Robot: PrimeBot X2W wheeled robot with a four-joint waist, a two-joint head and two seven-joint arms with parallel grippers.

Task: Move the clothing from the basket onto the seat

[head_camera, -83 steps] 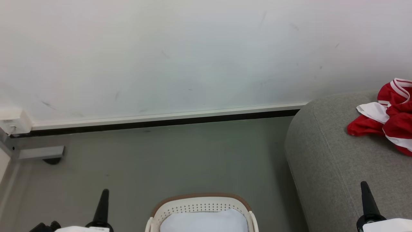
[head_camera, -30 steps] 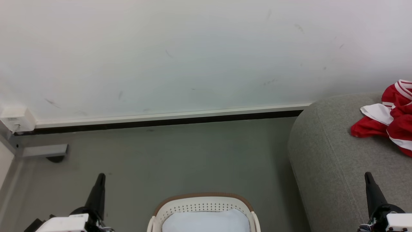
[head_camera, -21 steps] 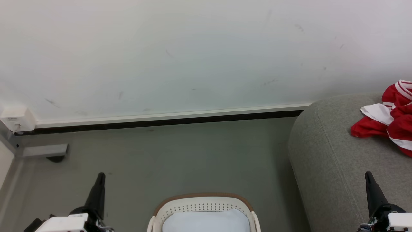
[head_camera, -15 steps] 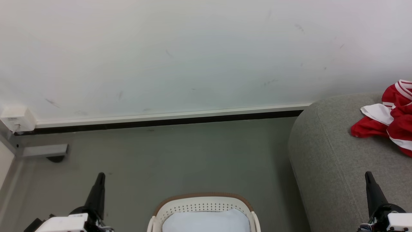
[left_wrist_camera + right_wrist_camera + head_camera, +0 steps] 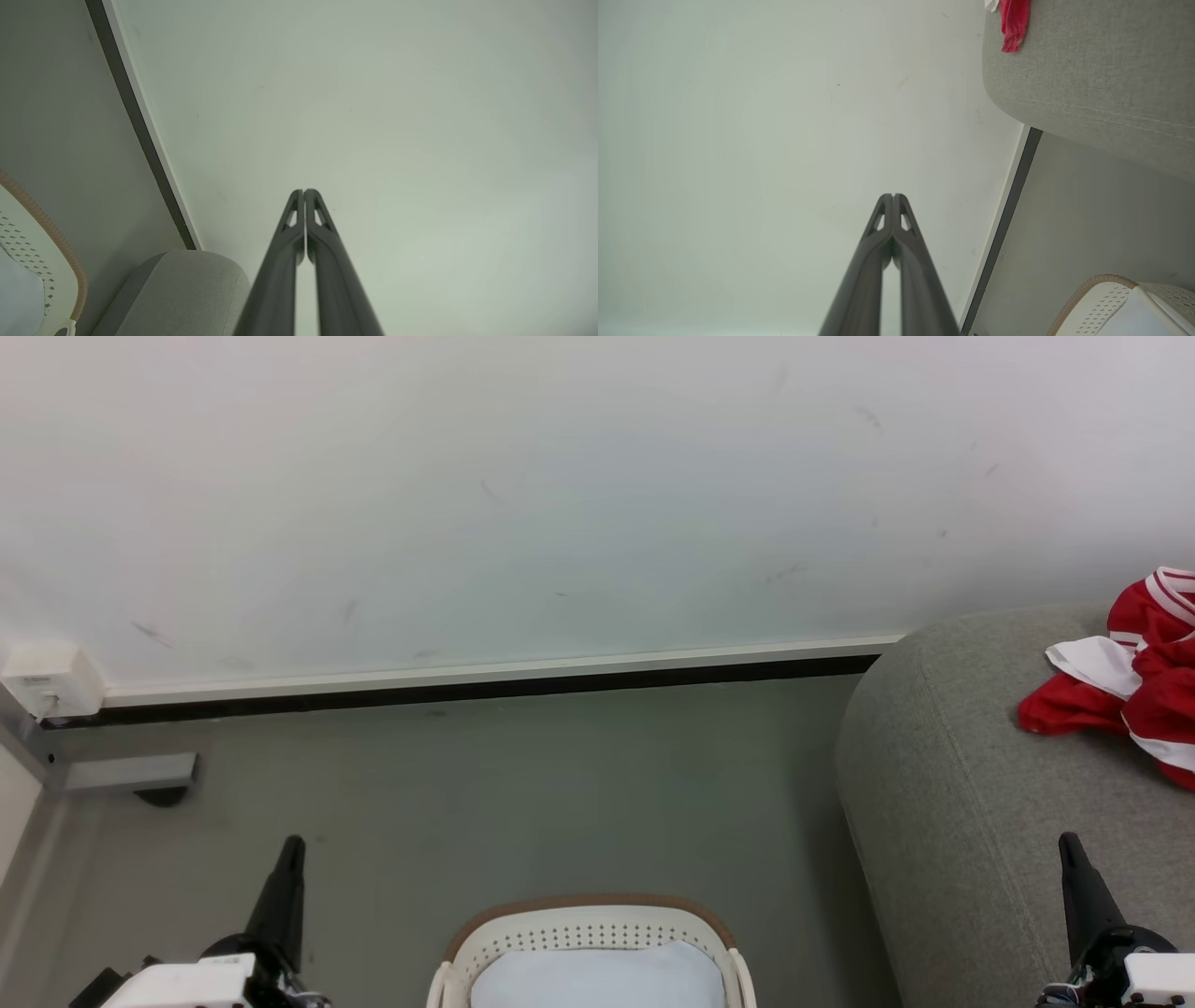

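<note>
The red clothing [image 5: 1144, 677] with white stripes lies crumpled on the grey seat [image 5: 971, 803] at the right edge of the head view; a red corner of the clothing [image 5: 1014, 23] hangs over the seat [image 5: 1101, 74] in the right wrist view. The cream basket [image 5: 586, 926] with its brown rim stands on the floor at bottom centre, holding just a pale liner cloth [image 5: 597, 980]. My left gripper [image 5: 291, 847] is shut and empty, left of the basket. My right gripper [image 5: 1067, 845] is shut and empty over the seat's front. Both point at the wall.
A white wall [image 5: 523, 495] with a dark skirting strip [image 5: 467, 689] runs across the back. A pale box [image 5: 51, 681] and a grey bracket [image 5: 126, 772] sit at the far left. Grey floor [image 5: 523, 793] lies between basket and wall.
Over the last second nothing has moved. Since the earliest frame both grippers have risen a little, and the whole picture has shifted slightly.
</note>
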